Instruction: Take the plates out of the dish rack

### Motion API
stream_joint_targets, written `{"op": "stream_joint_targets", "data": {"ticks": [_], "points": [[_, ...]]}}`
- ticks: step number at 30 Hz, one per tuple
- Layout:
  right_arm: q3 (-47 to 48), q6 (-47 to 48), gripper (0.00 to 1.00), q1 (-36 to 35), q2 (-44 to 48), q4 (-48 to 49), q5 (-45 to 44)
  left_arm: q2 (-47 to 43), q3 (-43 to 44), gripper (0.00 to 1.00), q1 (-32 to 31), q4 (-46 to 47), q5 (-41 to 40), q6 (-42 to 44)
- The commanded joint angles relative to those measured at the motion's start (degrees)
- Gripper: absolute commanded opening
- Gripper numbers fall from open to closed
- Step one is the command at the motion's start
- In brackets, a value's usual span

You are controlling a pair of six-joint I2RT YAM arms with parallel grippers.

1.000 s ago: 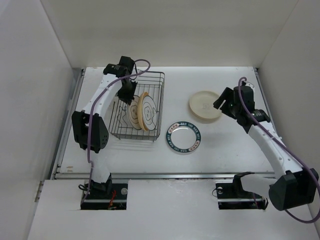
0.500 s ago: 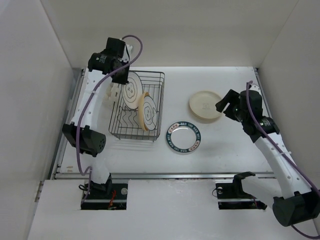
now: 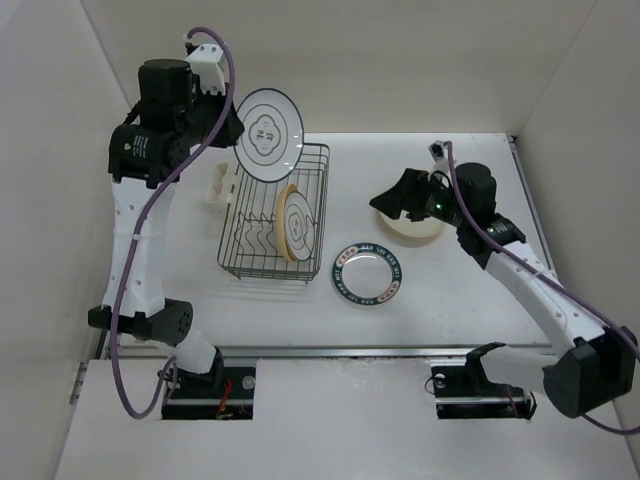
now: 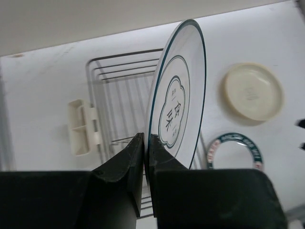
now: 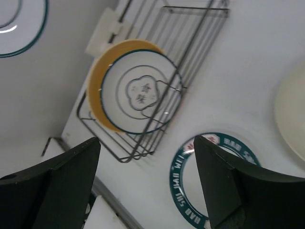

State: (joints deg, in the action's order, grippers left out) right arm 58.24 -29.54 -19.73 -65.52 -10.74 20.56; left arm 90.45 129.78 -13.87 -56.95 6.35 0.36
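Observation:
My left gripper [image 3: 234, 135] is shut on the rim of a white plate with dark rings [image 3: 268, 134] and holds it upright, high above the black wire dish rack [image 3: 240, 262]. In the left wrist view the fingers [image 4: 128, 162] pinch the plate's [image 4: 178, 109] lower edge. A yellow-tan plate [image 5: 97, 90] and another ringed white plate [image 5: 140, 93] stand in the rack [image 5: 200, 28]. My right gripper [image 3: 392, 198] is open and empty above the table, to the right of the rack.
A teal-rimmed plate [image 3: 368, 274] lies flat on the table to the right of the rack. A cream plate [image 3: 418, 228] lies further right, partly under my right arm. A cream piece [image 3: 218, 188] hangs on the rack's left side. White walls enclose the table.
My left arm has lifted the ringed plate up out of the rack and above it. My right gripper has swung left over the cream plate, toward the rack.

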Motion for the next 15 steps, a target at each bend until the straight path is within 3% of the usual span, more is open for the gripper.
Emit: {"op": "stream_joint_targets", "data": {"ticks": [1,3,6,10,15], "points": [[3.2,-0.5,0.85,-1.5,-2.9,18.5,16.5,2.8,-0.3,0.00,3.0,3.2,20.0,-7.0],[3.2,-3.5,0.85,-1.5,-5.8,22.8,19.3,4.8,-0.8,0.00,3.7,3.2,30.5,-7.0],[3.2,-5.7,0.86,-1.5,-9.2,29.4,21.5,7.8,-4.3,0.00,3.2,2.6,37.8,-6.3],[5.1,-6.3,0.86,-2.1,-13.3,29.9,22.9,10.7,-4.3,0.00,0.6,-1.2,38.5,-1.5],[6.2,-7.5,0.86,-2.6,-18.2,30.7,21.6,12.6,-5.8,0.00,-0.1,-1.2,38.2,-1.5]]}}
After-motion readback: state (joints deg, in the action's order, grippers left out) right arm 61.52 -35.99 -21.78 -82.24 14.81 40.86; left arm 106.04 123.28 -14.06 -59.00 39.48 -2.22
